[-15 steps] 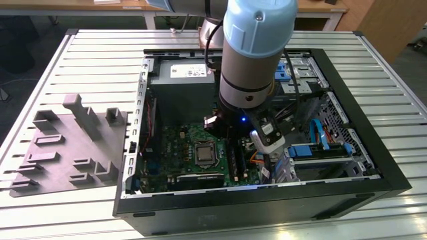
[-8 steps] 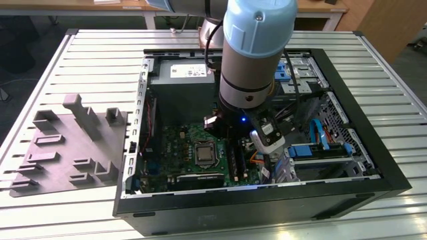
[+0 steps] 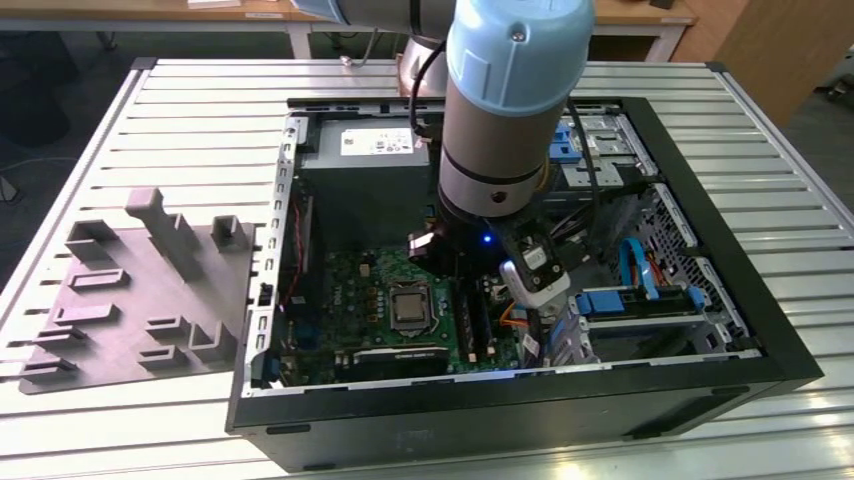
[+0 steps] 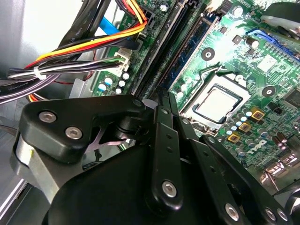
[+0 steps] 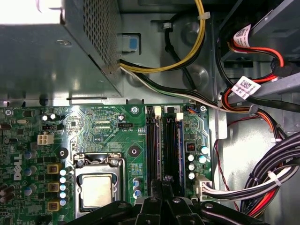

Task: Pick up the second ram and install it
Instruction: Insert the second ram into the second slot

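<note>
Gripper (image 5: 161,194) sits low over the motherboard (image 5: 103,131) slots, fingers together, pressing the ram (image 5: 171,145) home.

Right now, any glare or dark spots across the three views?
Exterior view: case interior dim, arm blocking the slots. First wrist view: power supply top blown out white. Second wrist view: bright glints on the motherboard, the dark hand up close.

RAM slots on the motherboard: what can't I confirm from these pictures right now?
- Second ram: whether it is fully seated; its near end is hidden behind the gripper.
- RAM slots: in the exterior view the arm hides their upper ends.
</note>
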`<action>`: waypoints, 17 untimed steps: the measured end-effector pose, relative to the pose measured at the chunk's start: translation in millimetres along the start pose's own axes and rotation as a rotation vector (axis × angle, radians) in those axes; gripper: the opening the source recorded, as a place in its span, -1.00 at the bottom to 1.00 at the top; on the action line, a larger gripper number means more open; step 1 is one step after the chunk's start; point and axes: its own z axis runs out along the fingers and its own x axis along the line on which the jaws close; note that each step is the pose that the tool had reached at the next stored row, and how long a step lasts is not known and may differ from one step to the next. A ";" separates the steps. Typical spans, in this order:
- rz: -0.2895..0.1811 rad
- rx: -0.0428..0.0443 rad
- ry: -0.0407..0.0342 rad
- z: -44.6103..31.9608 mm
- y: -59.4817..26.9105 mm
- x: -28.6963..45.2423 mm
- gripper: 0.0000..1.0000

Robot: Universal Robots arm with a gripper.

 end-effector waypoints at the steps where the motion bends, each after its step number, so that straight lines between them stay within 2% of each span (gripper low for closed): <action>1: 0.000 0.0000 0.0000 0.0 0.0 0.0 -0.77; 4: 0.000 -0.0019 0.0000 0.6 -0.3 0.1 -0.77; 7: 0.000 -0.0078 0.0002 0.8 -0.4 0.0 -0.77; 17: 0.000 -0.0093 0.0003 3.4 -1.0 0.1 -0.77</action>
